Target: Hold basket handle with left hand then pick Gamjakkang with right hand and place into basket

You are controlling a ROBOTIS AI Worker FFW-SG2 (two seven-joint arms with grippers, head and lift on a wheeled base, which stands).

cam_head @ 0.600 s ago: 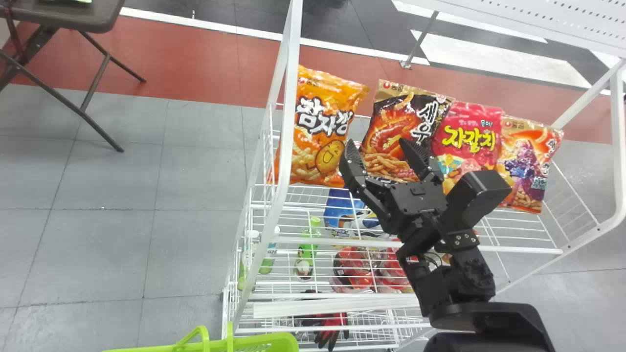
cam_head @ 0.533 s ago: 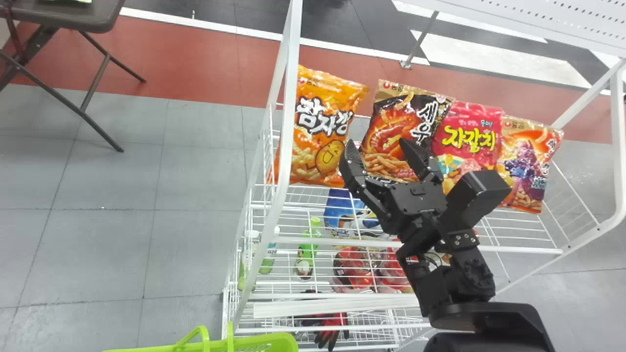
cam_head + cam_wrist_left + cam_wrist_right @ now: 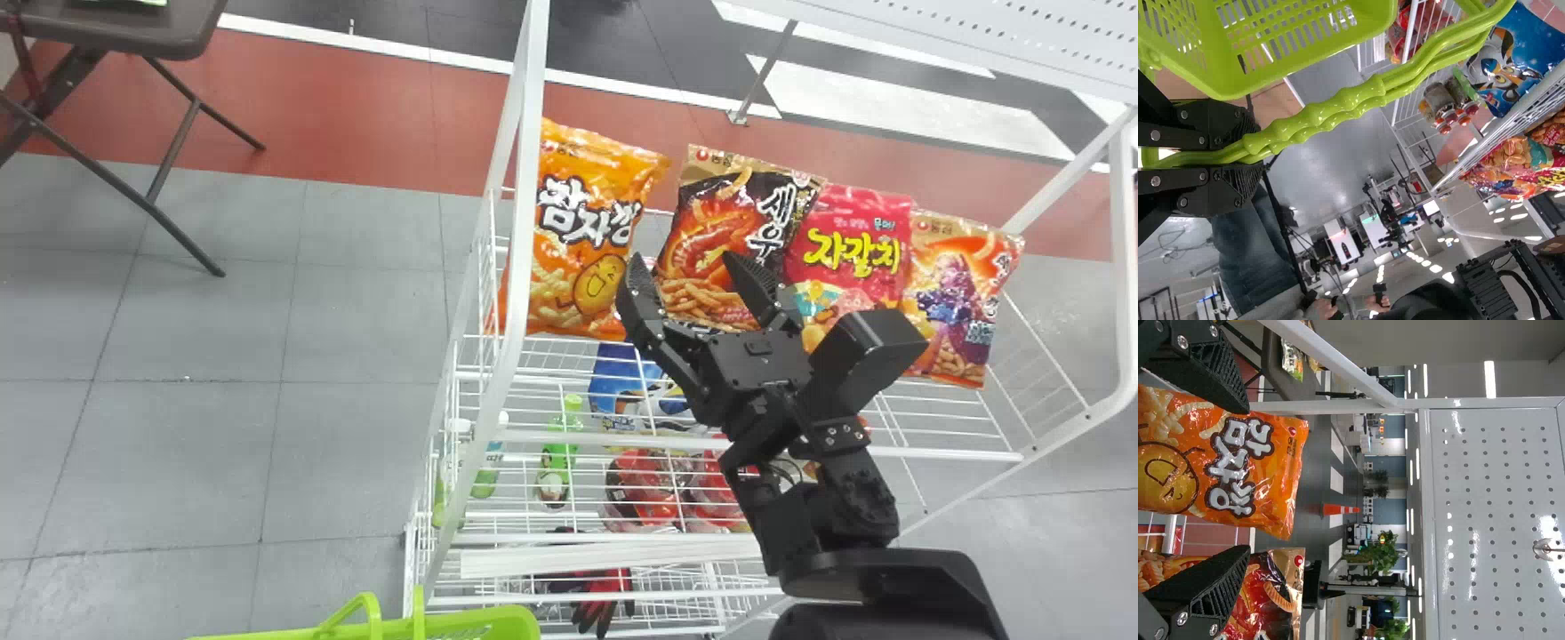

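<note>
"Head view first: how is your right tool set?"

"Spread wide, with nothing pinched in it. Its two black fingers are in front of the snack bags; one tip overlaps the lower corner of the Gamjakkang, the other the shrimp snack bag. I can't tell whether either tip touches."

"And where's the Gamjakkang?"

"Upright on the white wire rack, leftmost in the row, orange with a smiling potato on it. To its right come the shrimp snack, a pink bag and a bag with a purple figure."

"What about your left tool?"

"Pressed together on the green basket handle, near one end of its wavy grip. The basket is at the head view's bottom edge, near the rack's left side."
</note>
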